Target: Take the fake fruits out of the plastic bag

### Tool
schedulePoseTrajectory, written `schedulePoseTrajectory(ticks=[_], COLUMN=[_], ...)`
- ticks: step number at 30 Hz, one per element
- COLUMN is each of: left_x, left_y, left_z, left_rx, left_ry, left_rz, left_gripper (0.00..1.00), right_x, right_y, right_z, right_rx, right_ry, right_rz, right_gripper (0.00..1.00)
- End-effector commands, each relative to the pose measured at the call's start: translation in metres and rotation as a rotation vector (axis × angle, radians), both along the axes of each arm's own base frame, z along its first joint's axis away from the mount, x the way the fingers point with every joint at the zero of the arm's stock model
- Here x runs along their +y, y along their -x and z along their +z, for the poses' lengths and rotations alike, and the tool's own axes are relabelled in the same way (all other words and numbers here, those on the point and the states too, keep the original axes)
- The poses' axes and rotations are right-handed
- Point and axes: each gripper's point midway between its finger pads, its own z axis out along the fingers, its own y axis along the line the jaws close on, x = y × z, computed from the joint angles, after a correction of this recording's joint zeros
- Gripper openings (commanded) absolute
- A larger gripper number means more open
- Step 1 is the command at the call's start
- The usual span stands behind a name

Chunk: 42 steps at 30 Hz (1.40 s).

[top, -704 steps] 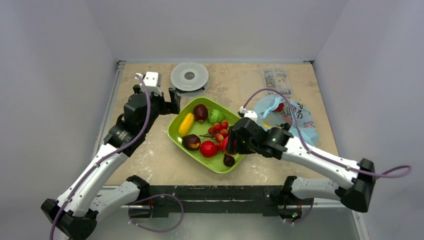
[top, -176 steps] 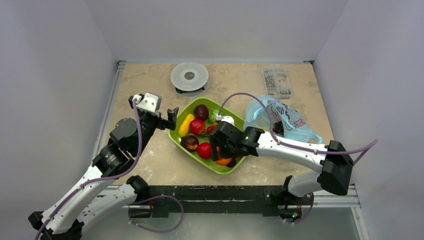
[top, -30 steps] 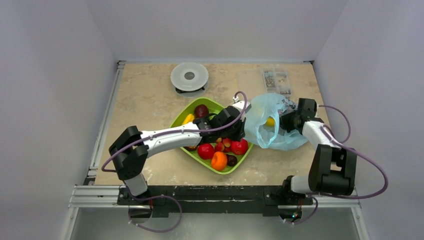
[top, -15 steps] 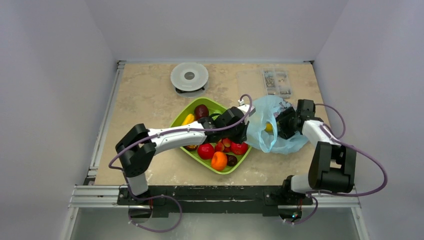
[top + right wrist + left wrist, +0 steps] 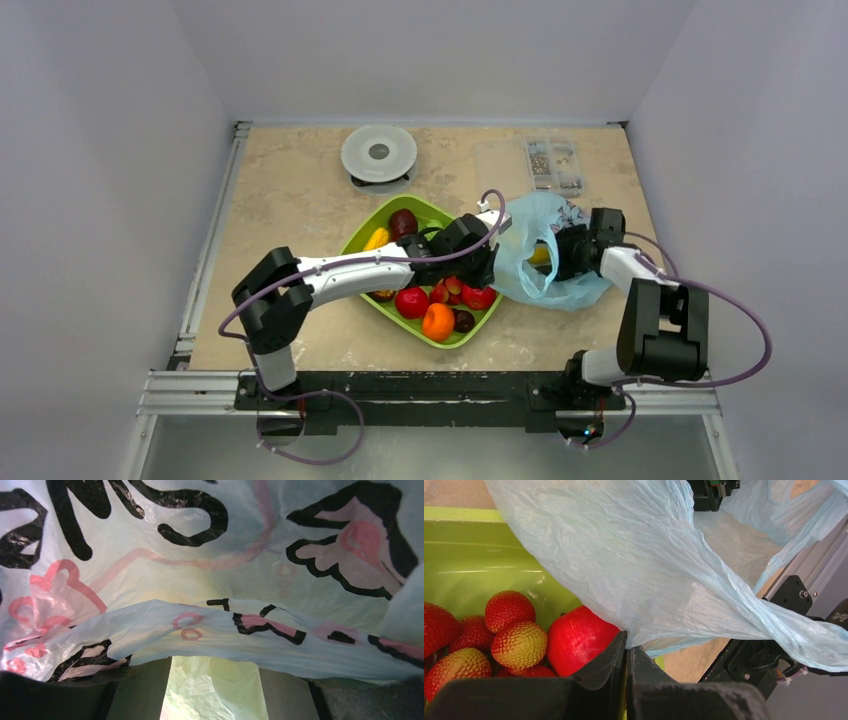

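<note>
Mostly the job looks done, by my judgement. On the bench (image 5: 290, 190), the lime-green plastic tray (image 5: 432, 207) holds the fake fruits already out: a dark purple-brown ball (image 5: 402, 221) and a yellow banana (image 5: 377, 238) at its far side, two glossy red balls (image 5: 411, 301), a round orange (image 5: 438, 321) and a small dark piece (image 5: 462, 320) at its near side, with a cluster of small red berries (image 5: 445, 290) between. Just right of the tray lies the thin, crinkly light-blue plastic bag (image 5: 560, 290), its mouth lifted toward the tray. One yellow piece (image 5: 541, 256) shows inside it, so at least that one seems left to take out; whether more hides in the folds I cannot tell.

The overhead view alone gives this layout, with the left arm reaching across the tray to the bag and the right arm at the bag's right side, but not what either pair of fingers does. The left wrist view does: the left fingers (image 5: 606, 660) are pressed together, pinching the bag's edge just beside a red ball. The right wrist view shows only pink-and-black printed film filling the frame; the right fingers (image 5: 142, 692) stand spread with loose film between them, gripping nothing that I can see. Of the yellow piece there is at most a yellowish glow through the plastic.
</note>
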Motion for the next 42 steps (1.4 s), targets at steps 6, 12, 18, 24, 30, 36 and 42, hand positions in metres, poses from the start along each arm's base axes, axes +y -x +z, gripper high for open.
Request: schedulePoseTrajectory(ticks=[6,12,18,24,30,36,42], left_x=[-0.001,0.005,0.008,0.003,0.0,0.006,0.04], left_y=[0.008,0.01,0.008,-0.003,-0.008,0.001,0.007], left_z=[0.005,0.003,0.007,0.021,0.05,0.102,0.161], left_rx=[-0.021,-0.037,-0.06,-0.097,-0.112,-0.136,-0.179], left_ry=[0.011,-0.014,-0.018,-0.009,0.012,0.111,0.189], left_rz=[-0.028,-0.028,-0.024,-0.001,0.009,-0.03,-0.107], left_gripper=[0.0,0.0,0.0,0.0,0.32,0.58,0.66], right_x=[0.002,0.001,-0.004,-0.008,-0.009,-0.008,0.003], right_y=[-0.03,-0.037,-0.041,-0.036,-0.019,0.0,0.031], right_z=[-0.002,-0.022,-0.016,0.024,0.042,0.039,0.04], right_rx=[-0.002,0.037,0.032,-0.042,-0.087,-0.059,-0.042], right_ry=[-0.087,-0.091,-0.042,0.037,0.075,0.087,0.05], right_rz=[-0.129,-0.149,-0.119,-0.059,-0.044,-0.039,-0.009], right_gripper=[0.61,0.51,0.35,0.27,0.23,0.16,0.09])
